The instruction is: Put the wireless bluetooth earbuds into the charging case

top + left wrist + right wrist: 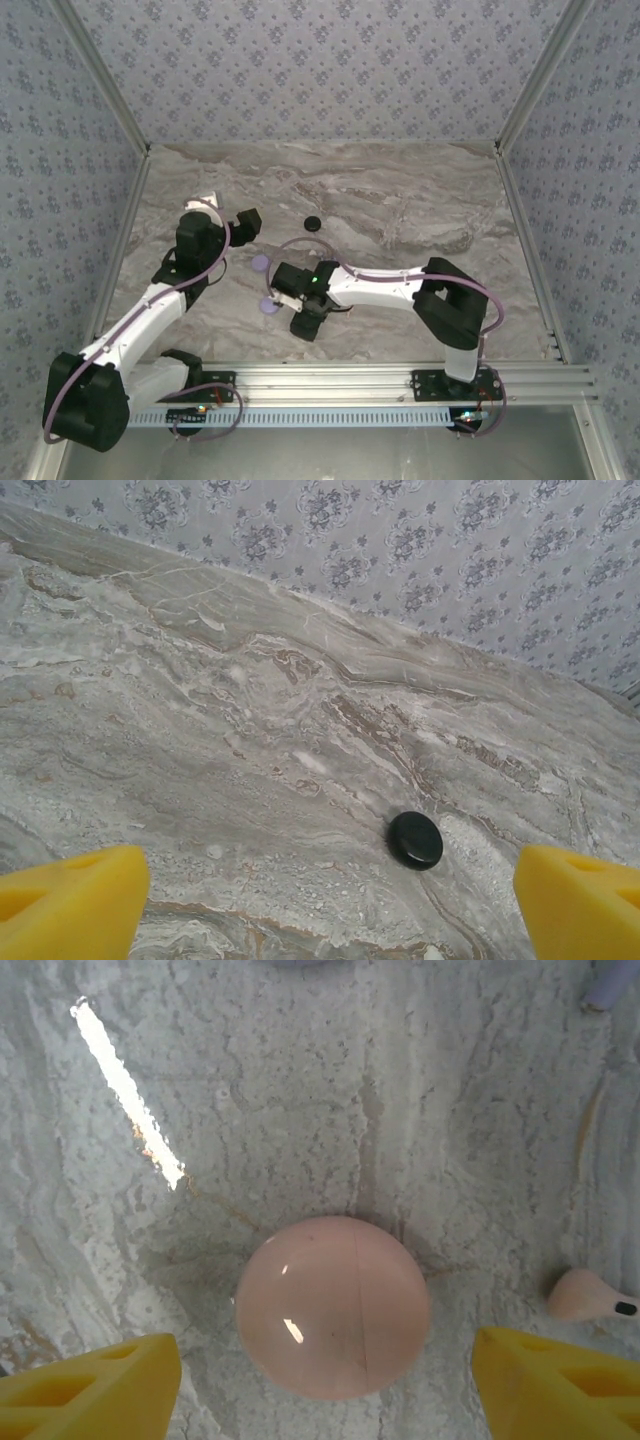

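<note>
On the marbled desk [400, 200], overhead view: the left arm [140, 318] reaches toward 12 o'clock. The left jaws sit short of a small black disc [313, 223], which lies at about 3 o'clock of them, apart. The right arm [390, 285] stretches across toward 9 o'clock, with its wrist over the near middle of the desk and the right jaws pointing down. The far lavender disc [260, 263] and the near lavender disc [268, 305] lie flat just at 9 o'clock of that wrist.

Right wrist view: the right jaws are wide. Their yellow fingertips [90, 1385] sit in the 7 and 5 o'clock corners, gripping nothing. The pink round case [333, 1305] lies on the desk between them, clear of both tips. It is a glossy dome with a thin seam line across it. The pink earbud [590, 1295] lies on its side at 3 o'clock of the case, near it but not touching, with a dark spot at one end. A pale lavender stemmed bit [608, 985] is at the 1 o'clock corner, cut by the edge; what it is, I cannot tell.

Left wrist view: the left jaws are wide, with a yellow tip [70, 900] in each bottom corner and bare desk between. The black disc lies ahead, toward 4 o'clock of centre and nearer the right-hand tip. A patterned wall [450, 550] stands beyond.
</note>
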Action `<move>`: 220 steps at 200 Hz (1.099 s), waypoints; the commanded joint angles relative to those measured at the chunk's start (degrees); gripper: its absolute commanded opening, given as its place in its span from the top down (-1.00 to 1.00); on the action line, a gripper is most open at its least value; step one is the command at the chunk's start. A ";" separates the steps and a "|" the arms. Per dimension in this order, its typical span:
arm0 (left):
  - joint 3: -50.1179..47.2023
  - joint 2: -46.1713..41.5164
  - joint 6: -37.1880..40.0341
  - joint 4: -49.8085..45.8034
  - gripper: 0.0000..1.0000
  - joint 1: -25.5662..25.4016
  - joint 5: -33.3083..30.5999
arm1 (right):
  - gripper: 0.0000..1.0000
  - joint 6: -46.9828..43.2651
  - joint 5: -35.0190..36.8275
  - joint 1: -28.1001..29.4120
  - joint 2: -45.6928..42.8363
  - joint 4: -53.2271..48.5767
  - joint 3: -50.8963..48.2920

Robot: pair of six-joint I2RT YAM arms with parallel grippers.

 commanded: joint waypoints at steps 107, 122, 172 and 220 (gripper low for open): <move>-0.34 -0.68 -0.43 -0.70 -0.91 0.48 -1.14 | -0.10 -2.25 0.79 -0.26 3.92 -0.71 1.27; -0.33 -0.53 -0.60 -0.64 -0.91 0.48 -0.80 | -0.02 -2.24 1.16 -0.68 2.78 0.12 0.81; 0.63 -0.38 -0.66 -2.10 -0.91 0.48 3.04 | 0.05 -3.52 2.72 -2.83 -4.48 3.74 -1.92; 5.44 -1.26 2.21 -10.42 -0.83 0.48 14.04 | 0.06 -7.24 6.02 -7.93 -16.30 9.65 -6.03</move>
